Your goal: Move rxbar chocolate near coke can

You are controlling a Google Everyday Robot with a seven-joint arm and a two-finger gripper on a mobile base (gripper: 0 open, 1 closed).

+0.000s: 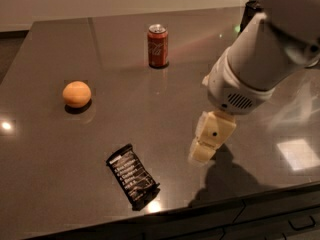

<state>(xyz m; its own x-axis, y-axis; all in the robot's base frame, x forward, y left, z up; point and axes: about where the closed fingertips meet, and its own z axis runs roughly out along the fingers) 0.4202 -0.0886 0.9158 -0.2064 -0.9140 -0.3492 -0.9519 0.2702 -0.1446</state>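
A dark, glossy table [150, 111] fills most of the view. The rxbar chocolate [133, 176] lies flat near the table's near edge, left of centre, set at a slant so that one crimped end points toward the far left and the other toward the near right; its rows of white text face up. The coke can [157, 46] stands upright on the far side of the table, well apart from the bar and a little right of it. An orange [76, 94] sits on the left side, between the two in depth and apart from both. The robot's white arm [260, 59] reaches in from the far right and slopes down toward the near centre, ending in the cream-coloured gripper [201, 155], which hangs well above the table to the right of the bar, near it but not touching it. Whether the gripper is open or closed cannot be told from this angle; it carries nothing. Its shadow falls on the table just nearer and to its right.
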